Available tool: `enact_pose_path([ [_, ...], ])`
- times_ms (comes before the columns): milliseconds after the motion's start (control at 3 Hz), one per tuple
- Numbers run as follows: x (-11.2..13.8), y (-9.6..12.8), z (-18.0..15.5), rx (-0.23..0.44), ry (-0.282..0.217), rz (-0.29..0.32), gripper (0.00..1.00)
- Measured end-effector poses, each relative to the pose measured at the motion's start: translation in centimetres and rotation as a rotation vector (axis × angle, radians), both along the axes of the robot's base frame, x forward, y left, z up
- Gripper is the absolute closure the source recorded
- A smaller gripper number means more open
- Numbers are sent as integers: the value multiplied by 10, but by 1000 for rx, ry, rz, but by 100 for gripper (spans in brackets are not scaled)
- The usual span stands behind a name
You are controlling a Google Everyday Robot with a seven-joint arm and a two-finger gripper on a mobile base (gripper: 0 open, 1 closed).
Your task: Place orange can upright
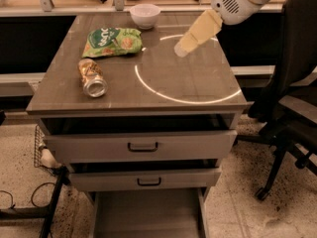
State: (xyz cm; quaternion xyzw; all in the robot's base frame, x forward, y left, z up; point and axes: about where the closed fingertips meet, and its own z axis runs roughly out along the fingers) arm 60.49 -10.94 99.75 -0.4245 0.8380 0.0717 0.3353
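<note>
The orange can point(91, 77) lies on its side near the left front of the table top point(178, 86), its silver end toward the front edge. My gripper point(184, 47) comes in from the upper right and hangs above the back right of the table, over the white ring's far edge. It is well to the right of the can and apart from it.
A green snack bag point(113, 41) lies behind the can. A white bowl point(144, 15) stands at the table's back edge. A white ring point(185, 68) marks the right half of the top. Drawers point(141, 145) hang open below. A black office chair point(292, 108) stands to the right.
</note>
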Motion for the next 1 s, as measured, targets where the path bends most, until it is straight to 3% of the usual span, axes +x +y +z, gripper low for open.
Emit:
enact_pose_path([
  [667, 40, 54, 4, 183, 18, -134, 0],
  [1000, 40, 55, 4, 183, 19, -134, 0],
])
